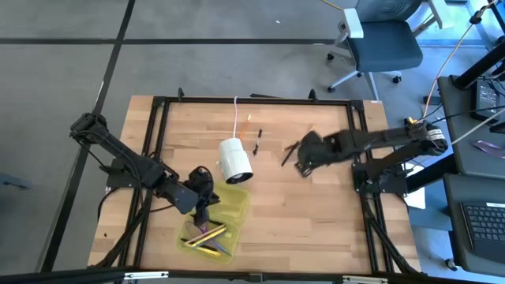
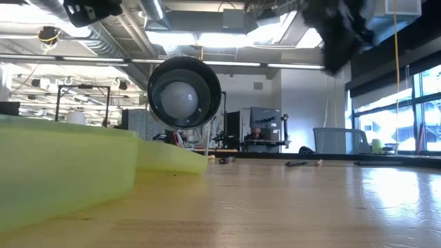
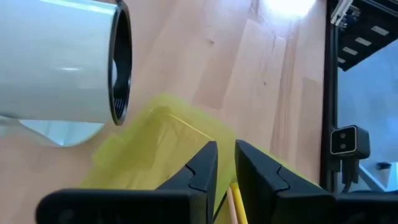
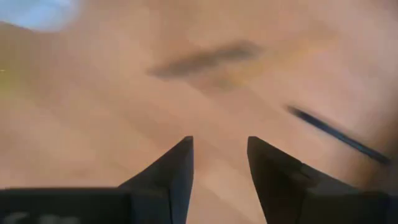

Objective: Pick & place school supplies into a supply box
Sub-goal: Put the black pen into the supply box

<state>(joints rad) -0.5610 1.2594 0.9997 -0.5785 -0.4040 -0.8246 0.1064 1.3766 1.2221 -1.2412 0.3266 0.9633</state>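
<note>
The supply box (image 1: 211,225), translucent yellow-green, lies open at the table's near edge with yellow pencils (image 1: 207,235) inside. My left gripper (image 1: 203,207) hovers over its far end, fingers a narrow gap apart (image 3: 225,163); a yellow pencil (image 3: 235,202) shows below that gap. My right gripper (image 1: 300,160) is open (image 4: 219,163) above the table's far right part, right beside dark pens (image 1: 289,150). Small black pieces (image 1: 258,140) and an orange pencil (image 1: 248,121) lie flat on the wood further left. The scissors are in the box among the pencils.
A white cylinder on a cord (image 1: 234,160) hangs in the air just beyond the box, its dark open end (image 3: 120,62) close to my left gripper. A black metal frame (image 1: 158,102) borders the table. Bare wood lies between the box and the right arm.
</note>
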